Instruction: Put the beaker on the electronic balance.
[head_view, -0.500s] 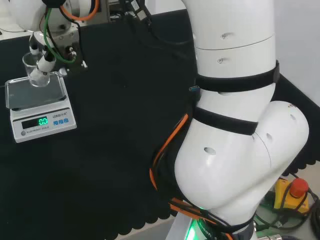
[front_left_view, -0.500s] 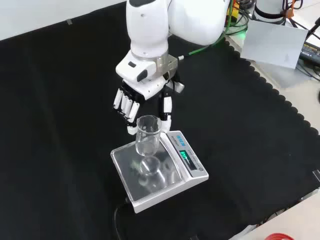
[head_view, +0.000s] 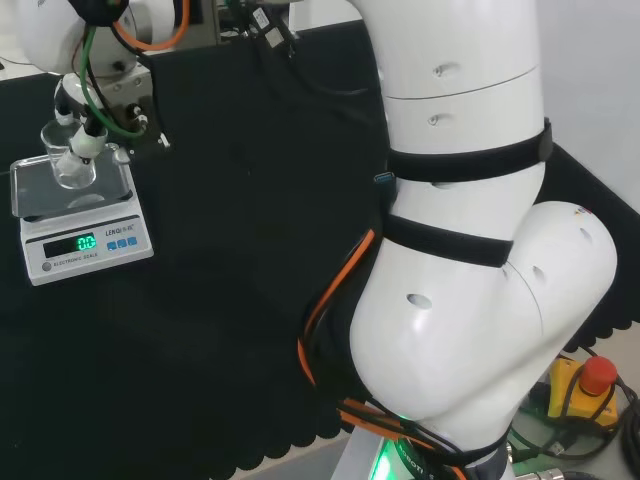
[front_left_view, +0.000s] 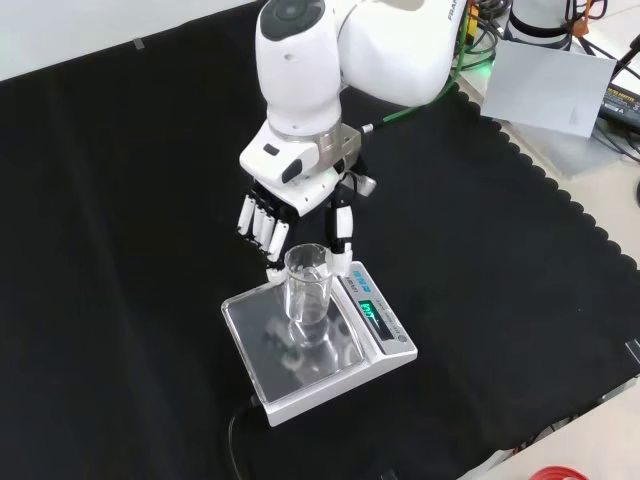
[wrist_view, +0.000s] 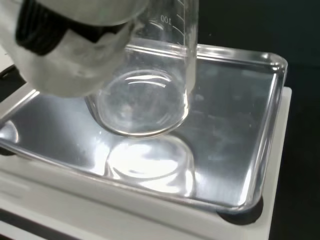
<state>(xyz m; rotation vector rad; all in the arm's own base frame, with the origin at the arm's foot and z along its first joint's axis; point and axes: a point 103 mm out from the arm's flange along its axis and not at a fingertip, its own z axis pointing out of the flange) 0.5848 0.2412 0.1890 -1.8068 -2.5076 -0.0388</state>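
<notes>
Centrally, a black cloth (front_left_view: 120, 250) is spread over the bench, and the white arm (front_left_view: 330, 60) is seen reaching down from the top of the front view. Below it, an electronic balance (front_left_view: 385, 345) with a shiny steel pan (front_left_view: 255, 330) is set on the cloth, its lit display facing the upper right of that view. A clear glass beaker (front_left_view: 308, 290) is held upright over the pan by the hand (front_left_view: 285, 205), whose fingers and thumb (front_left_view: 342, 235) are curled about the upper part of the glass. From the wrist view, the beaker's round base (wrist_view: 137, 107) is seen just above the pan (wrist_view: 235, 130), a bright reflection lying beneath it; whether glass and pan are touching cannot be told.
</notes>
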